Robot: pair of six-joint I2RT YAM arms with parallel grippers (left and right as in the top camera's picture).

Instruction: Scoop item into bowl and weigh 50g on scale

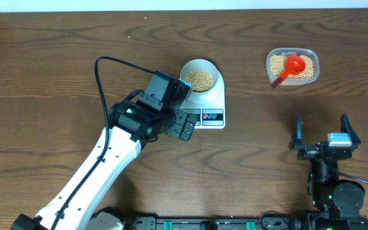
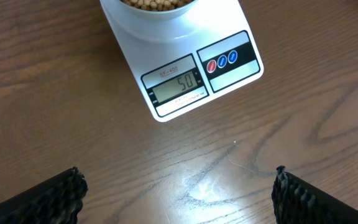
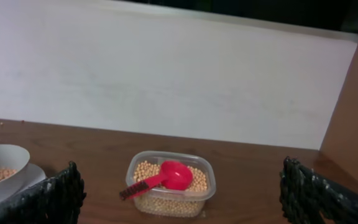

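Near front edge of scale (image 2: pixel 185 50), L end effector (image 2: pixel 178 174) hangs wide open and empty, fingers clear of it. R end effector (image 1: pixel 321 129) is likewise open and empty, well apart at near side of table (image 1: pixel 56 57). Bowl (image 2: pixel 160 25) sits on scale w/ beans (image 1: pixel 200 78) inside; display (image 2: pixel 178 84) reads 50. Red scoop (image 1: pixel 292 64) lies in tub (image 1: pixel 292 50) of spare beans, far R.

Step judged: confirm wt.
1. No contact w/ scale or bowl.
2. Let reading settle.
3. If it drifts, correct by a few beans only.
4. Withdraw L arm up and back, clear of scale.
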